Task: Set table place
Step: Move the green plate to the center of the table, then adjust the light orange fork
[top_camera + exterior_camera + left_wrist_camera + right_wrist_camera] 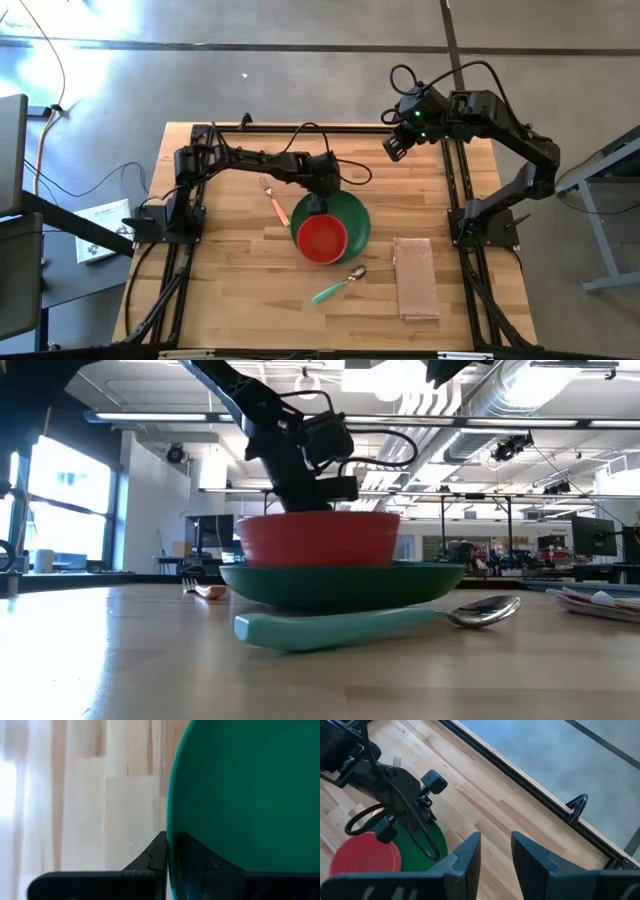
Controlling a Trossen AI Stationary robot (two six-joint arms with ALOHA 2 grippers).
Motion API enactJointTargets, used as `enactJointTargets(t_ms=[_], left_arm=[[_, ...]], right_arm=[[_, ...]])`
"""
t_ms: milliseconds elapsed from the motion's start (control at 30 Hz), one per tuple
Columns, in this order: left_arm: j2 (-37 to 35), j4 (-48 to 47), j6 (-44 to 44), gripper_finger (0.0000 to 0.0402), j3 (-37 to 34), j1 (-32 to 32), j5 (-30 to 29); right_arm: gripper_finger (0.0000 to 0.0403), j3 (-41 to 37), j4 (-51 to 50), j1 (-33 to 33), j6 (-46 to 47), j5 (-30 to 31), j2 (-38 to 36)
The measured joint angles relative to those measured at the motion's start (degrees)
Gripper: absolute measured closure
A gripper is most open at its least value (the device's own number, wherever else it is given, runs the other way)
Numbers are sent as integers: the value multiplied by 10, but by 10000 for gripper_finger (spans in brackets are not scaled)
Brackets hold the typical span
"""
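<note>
From above, the left tool [318, 200] pinches the green plate's [355, 215] far rim mid-desk, red bowl [321, 238] aboard; the right tool [396, 146], jaws apart, hovers by the far edge. Level view: a tilt could slide the bowl onto the spoon [370, 623]. Left wrist view: the rim hold looks shallow and might slip.

Matt light wood table [230, 290], smooth plastic-looking plate [355, 215] & bowl [322, 238], cloth napkin [416, 278], shiny metal spoon [485, 612] head

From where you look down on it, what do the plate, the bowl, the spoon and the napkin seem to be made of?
The green plate and red bowl look like matte plastic: flat, even colour, only a soft sheen. The spoon seems to be shiny metal at the bowl end, with a teal, probably plastic, handle. The napkin looks like folded pinkish-beige cloth with soft edges. The table is light wooden planks.
</note>
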Motion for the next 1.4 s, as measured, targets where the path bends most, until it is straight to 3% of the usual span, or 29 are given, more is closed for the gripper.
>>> enactJointTargets(t_ms=[167, 500, 667, 833, 1033, 1167, 1400], left_arm=[[0, 5, 4, 356, 0, 0, -5], [0, 6, 5, 243, 3, 0, -5], [0, -43, 17, 207, 54, 0, 20], [-16, -134, 34, 201, 142, 0, 17], [-40, -268, 47, 221, 243, -23, -77], [-71, -359, 27, 233, 266, -58, -161], [-117, -517, -164, 232, 236, -129, -274]], right_arm=[[304, 0, 0, 0, 0, 0, 0], [304, 0, 0, 0, 0, 0, 0], [304, 0, 0, 0, -3, -1, 0], [304, 0, 0, 0, -5, 0, 0], [304, 0, -5, 0, -10, -1, 0], [304, 0, -6, 0, -17, 0, 0], [304, 0, -7, 0, -37, 0, 0]])
